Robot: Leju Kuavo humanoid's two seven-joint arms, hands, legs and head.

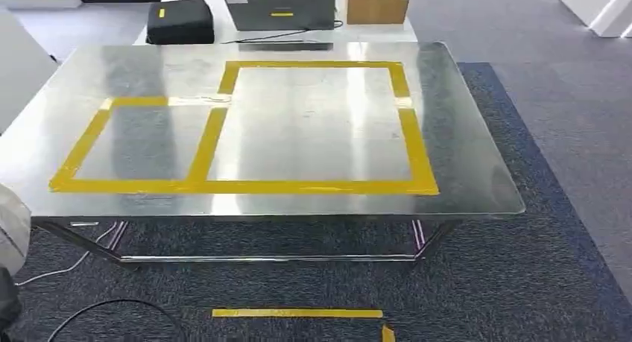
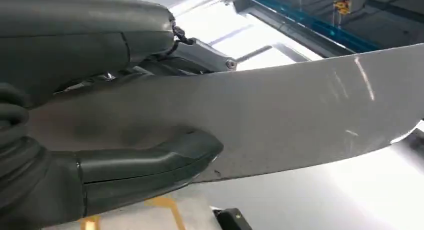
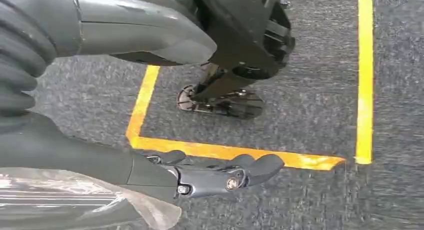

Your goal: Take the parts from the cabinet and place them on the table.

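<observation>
In the left wrist view my left hand [image 2: 100, 140] grips a large flat pale grey sheet part [image 2: 300, 115], with the thumb [image 2: 150, 165] on one face and the fingers over the other. My right hand [image 3: 210, 172] hangs over the carpet with its fingers apart and nothing in it. In front of me in the head view stands the steel table [image 1: 477, 171], marked with two yellow tape rectangles [image 1: 313, 185]; nothing lies inside them. A pale grey shape [image 1: 11, 230] enters at the left edge of the head view; I cannot tell what it is.
Behind the steel table, a white table carries a black bag [image 1: 179, 20], a laptop [image 1: 279, 5] and a cardboard box [image 1: 376, 5]. Yellow tape [image 1: 296, 312] marks the carpet near my feet. A black cable [image 1: 112, 305] lies on the floor at the left.
</observation>
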